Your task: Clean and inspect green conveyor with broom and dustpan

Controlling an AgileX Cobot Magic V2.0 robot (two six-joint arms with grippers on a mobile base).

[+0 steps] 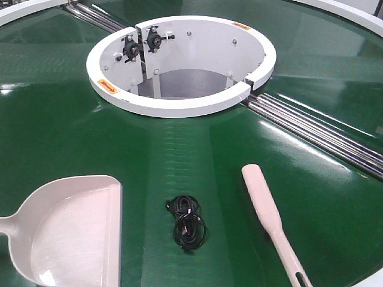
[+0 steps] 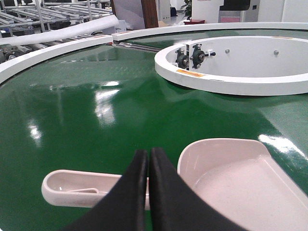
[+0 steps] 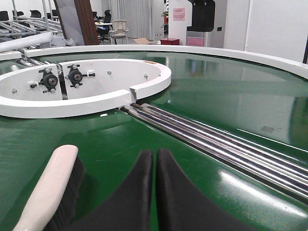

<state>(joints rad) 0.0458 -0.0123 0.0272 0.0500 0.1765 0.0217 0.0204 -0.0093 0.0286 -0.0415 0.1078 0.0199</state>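
We see the green conveyor point(image 1: 54, 125) glossy dark green; its ring point(image 1: 179, 109) white; the broom point(image 1: 263, 197) and dustpan point(image 1: 72, 233) pale pink-beige; the cable point(image 1: 187, 222) black.

Dustpan point(image 1: 72, 233) left of cable point(image 1: 187, 222), broom point(image 1: 263, 197) right

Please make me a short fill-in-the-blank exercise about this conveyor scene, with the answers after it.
1. The coiled black cable lies ____ the wide pale pink plastic dustpan and the narrow pale pink plastic broom.
2. The glossy circular conveyor belt is ____ in colour.
3. The left gripper and the right gripper are shut and hold ____.
Answers: between; green; nothing.
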